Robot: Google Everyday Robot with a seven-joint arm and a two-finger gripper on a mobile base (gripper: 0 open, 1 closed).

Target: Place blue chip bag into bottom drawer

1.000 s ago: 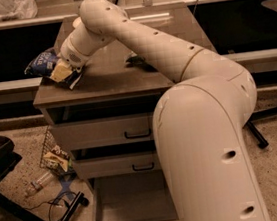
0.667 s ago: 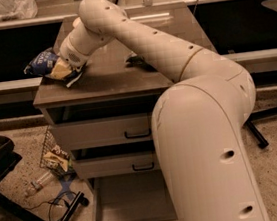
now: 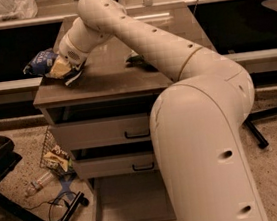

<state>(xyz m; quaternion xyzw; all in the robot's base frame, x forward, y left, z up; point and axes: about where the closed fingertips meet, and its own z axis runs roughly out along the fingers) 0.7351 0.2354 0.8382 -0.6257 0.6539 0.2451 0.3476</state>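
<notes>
Gripper (image 3: pixel 64 69): low over the left side of the tabletop (image 3: pixel 115 82), right up against the bag. It is closed.
Blue chip bag (image 3: pixel 38 60): crumpled, on the tabletop's left edge, just left of the gripper.
Bottom drawer (image 3: pixel 133 209): pulled out toward the near side at floor level, beneath the upper drawer (image 3: pixel 96 134) and middle drawer (image 3: pixel 110 165), both pushed in.
Arm (image 3: pixel 201 125): reaches from near right to far left.
</notes>
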